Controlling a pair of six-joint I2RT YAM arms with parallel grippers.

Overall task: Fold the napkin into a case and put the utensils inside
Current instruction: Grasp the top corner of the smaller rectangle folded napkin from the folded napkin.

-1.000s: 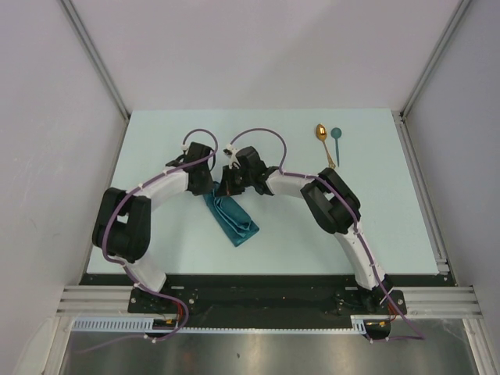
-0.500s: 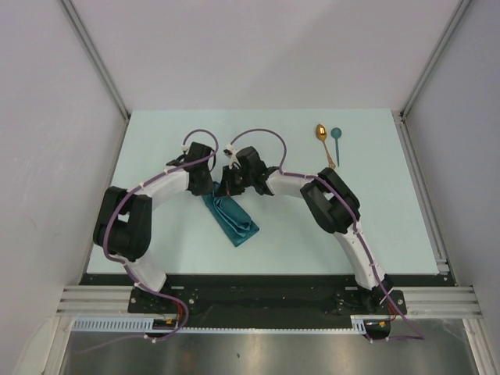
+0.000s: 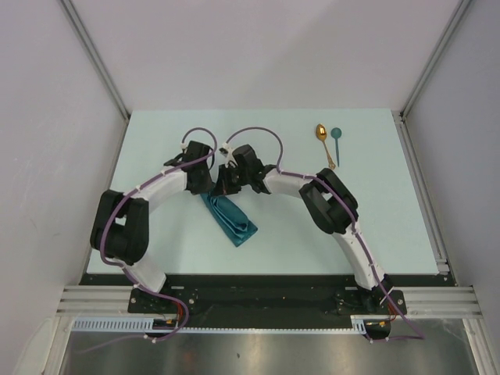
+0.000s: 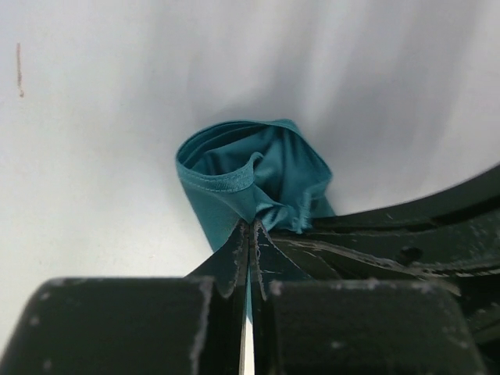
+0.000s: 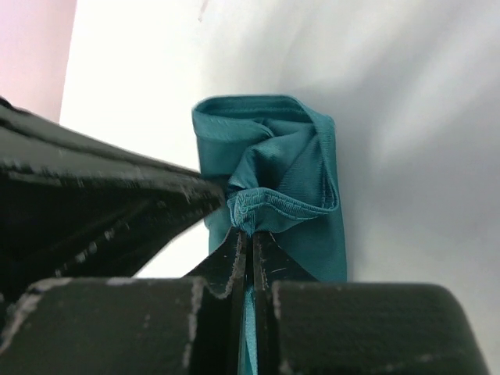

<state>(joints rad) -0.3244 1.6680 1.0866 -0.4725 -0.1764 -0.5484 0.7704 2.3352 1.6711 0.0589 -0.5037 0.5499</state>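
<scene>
The teal napkin (image 3: 229,217) lies as a narrow folded strip on the table's middle. Its far end is lifted and bunched. My left gripper (image 3: 205,186) is shut on one hem of that end; the cloth (image 4: 258,176) bulges just past the jaws (image 4: 251,234). My right gripper (image 3: 226,184) is shut on the other hem (image 5: 269,176), right beside the left one (image 5: 248,234). The gold spoon (image 3: 323,141) and the teal spoon (image 3: 337,141) lie side by side at the far right, apart from both grippers.
The pale table (image 3: 156,242) is bounded by grey walls at left, back and right. A metal rail (image 3: 422,187) runs along its right edge. Both arms arch inward over the table's middle.
Both grippers have shifted slightly toward the far side with the napkin's end held; the strip has been drawn a little that way. The spoons have not moved.
</scene>
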